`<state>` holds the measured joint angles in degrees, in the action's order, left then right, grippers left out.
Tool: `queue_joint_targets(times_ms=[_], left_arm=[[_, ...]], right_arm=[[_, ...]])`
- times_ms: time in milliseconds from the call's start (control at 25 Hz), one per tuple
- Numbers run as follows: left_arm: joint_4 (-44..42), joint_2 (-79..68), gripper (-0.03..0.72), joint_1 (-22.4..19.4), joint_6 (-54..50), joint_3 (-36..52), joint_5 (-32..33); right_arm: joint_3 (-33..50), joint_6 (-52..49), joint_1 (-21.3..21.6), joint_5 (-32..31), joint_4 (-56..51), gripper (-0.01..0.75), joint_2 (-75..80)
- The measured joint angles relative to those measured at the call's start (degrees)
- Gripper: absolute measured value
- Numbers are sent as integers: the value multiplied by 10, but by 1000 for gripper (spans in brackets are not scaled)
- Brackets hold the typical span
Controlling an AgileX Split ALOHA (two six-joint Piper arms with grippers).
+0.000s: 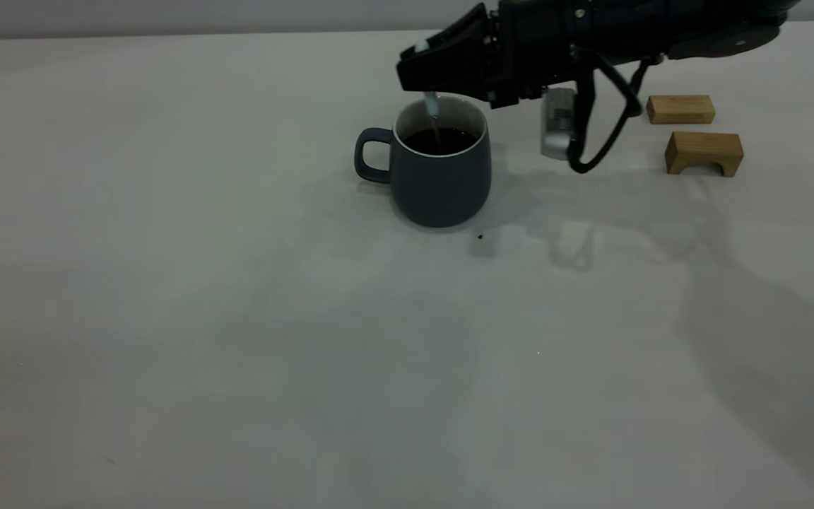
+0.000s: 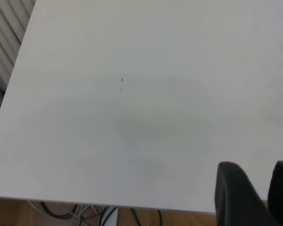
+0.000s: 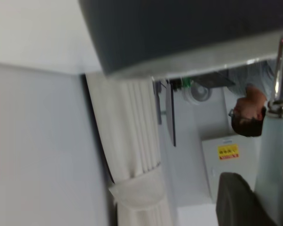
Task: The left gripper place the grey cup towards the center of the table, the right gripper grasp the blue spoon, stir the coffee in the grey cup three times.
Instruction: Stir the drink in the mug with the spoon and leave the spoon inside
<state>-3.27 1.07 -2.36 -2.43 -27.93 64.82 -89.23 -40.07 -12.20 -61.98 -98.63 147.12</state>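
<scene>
The grey cup (image 1: 439, 177) stands near the middle of the table (image 1: 167, 283), its handle pointing left, with dark coffee (image 1: 442, 141) inside. My right gripper (image 1: 417, 71) hovers just above the cup's far rim, shut on the blue spoon (image 1: 432, 106), which hangs down with its metal end in the coffee. In the right wrist view the pale spoon handle (image 3: 273, 160) sits in the right gripper (image 3: 269, 188) beside one finger (image 3: 236, 202), pointing at the cup (image 3: 179, 33). The left gripper (image 2: 257, 169) is held high over bare table (image 2: 132, 117), fingers close together and empty.
Two small wooden blocks (image 1: 680, 109) (image 1: 704, 152) lie to the right of the cup, behind the right arm's dangling cable (image 1: 598, 152). A person (image 3: 247, 113) shows in the room beyond the table. The table's edge (image 2: 108, 202) lies below the left gripper.
</scene>
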Motion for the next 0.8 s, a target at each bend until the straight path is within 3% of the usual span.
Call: queue_joint_targets(times_ms=[480,640,800], left_arm=[[0,0,242,0,0,0,0],[0,0,242,0,0,0,0],[0,0,242,0,1,0,0]], right_arm=[[0,214,-3,24,-20,136,0],[0,198,11,24,2,136,0],[-1,105,18,17,35,136,0]])
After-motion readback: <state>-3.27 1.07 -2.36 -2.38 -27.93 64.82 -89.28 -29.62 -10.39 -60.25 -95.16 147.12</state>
